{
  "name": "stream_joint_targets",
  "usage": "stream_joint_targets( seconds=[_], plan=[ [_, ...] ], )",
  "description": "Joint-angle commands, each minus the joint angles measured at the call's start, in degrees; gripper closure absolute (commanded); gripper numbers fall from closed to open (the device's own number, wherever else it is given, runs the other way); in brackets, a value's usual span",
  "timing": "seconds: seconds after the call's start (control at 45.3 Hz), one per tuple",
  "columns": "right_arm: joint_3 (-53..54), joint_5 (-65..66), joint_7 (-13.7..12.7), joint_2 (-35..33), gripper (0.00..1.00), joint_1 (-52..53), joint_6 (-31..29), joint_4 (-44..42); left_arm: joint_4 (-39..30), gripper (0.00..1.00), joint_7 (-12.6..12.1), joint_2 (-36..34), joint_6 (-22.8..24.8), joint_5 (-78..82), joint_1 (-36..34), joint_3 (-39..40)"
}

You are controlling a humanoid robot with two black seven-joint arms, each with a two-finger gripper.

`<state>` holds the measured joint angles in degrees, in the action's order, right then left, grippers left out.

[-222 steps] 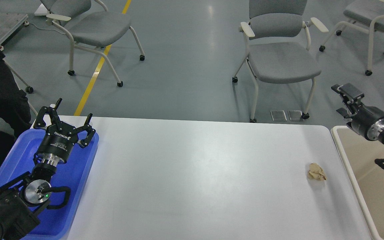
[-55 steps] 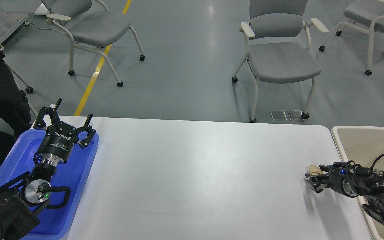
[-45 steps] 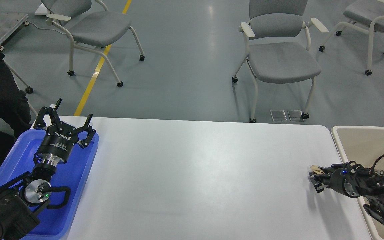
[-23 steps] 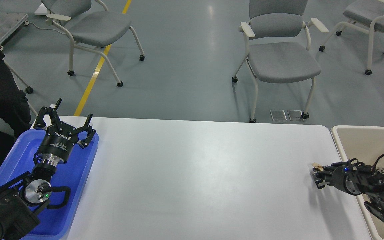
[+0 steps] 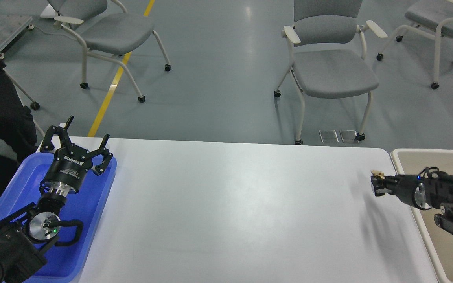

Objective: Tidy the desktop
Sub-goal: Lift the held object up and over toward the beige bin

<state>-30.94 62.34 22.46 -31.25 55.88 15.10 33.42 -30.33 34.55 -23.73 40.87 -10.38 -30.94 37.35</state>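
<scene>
A blue tray [image 5: 92, 220] lies at the desk's left end, and a beige bin [image 5: 405, 154] stands just off its right end. Beyond the desk's far edge, a grey chair [image 5: 330, 67] on castors faces it, with two small floor plates [image 5: 337, 136] at its feet. A second grey chair [image 5: 108, 31] stands far left of that chair, beside a yellow floor line [image 5: 112, 84]. A third chair [image 5: 442, 19] is far right.

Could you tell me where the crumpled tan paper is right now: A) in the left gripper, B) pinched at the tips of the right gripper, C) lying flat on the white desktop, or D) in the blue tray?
B: a tan scrap of the crumpled paper shows at the tip of the right gripper, above the desktop.
</scene>
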Motion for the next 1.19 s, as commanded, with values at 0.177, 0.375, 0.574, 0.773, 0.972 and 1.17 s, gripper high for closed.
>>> stream_joint_targets(
  seconds=[0.177,0.375,0.574,0.773,0.972,1.17],
  plan=[
    [8.62,-0.73,0.48,-17.87,1.00,10.82,-0.34,24.84,0.01,0.02,0.00,0.00,0.00,0.01,0.00,0.00],
    [12.83,-0.82,3.11,-24.38,1.00,15.13,-0.60,32.05,0.01,0.02,0.00,0.00,0.00,0.01,0.00,0.00],
    [22.06,-1.35,4.34,-27.11,1.00,14.34,-1.04,36.45,0.01,0.02,0.00,0.00,0.00,0.01,0.00,0.00],
    [27.08,-15.39,3.99,-26.94,1.00,13.28,-3.50,34.18,-0.07,0.02,0.00,0.00,0.00,0.01,0.00,0.00],
    [26.73,-29.28,3.55,-25.62,1.00,12.67,-4.91,23.55,0.01,0.02,0.00,0.00,0.00,0.01,0.00,0.00],
    [25.76,-40.63,1.36,-23.07,1.00,11.53,-5.17,12.56,0.01,0.02,0.00,0.00,0.00,0.01,0.00,0.00]
  ],
)
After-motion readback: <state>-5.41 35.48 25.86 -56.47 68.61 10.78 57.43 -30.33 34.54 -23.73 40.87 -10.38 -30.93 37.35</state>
